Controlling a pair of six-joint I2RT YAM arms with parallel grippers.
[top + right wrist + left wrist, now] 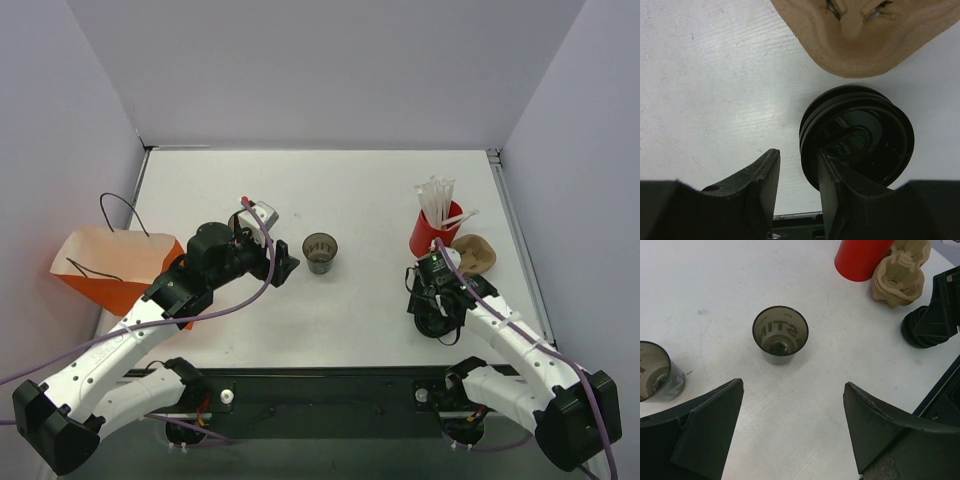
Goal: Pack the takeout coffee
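No small dark cup with a lid clearly shows. A lidless dark see-through cup (320, 252) stands mid-table, and it also shows in the left wrist view (780, 335). My left gripper (289, 268) is open and empty just left of it, with the jaws wide apart (794, 384). A second lidless cup (655, 371) stands at that view's left edge. My right gripper (434, 312) is open low over a black round lid (860, 137) that has a second rim under it. The jaws (800, 155) straddle the lid's left rim. I cannot tell whether a cup is beneath the lid.
A red cup (433, 232) of white straws stands at the back right, with tan pulp cup carriers (476, 255) beside it. The carriers lie just beyond the black lid (860, 35). An orange paper bag (115, 268) lies open at the left edge.
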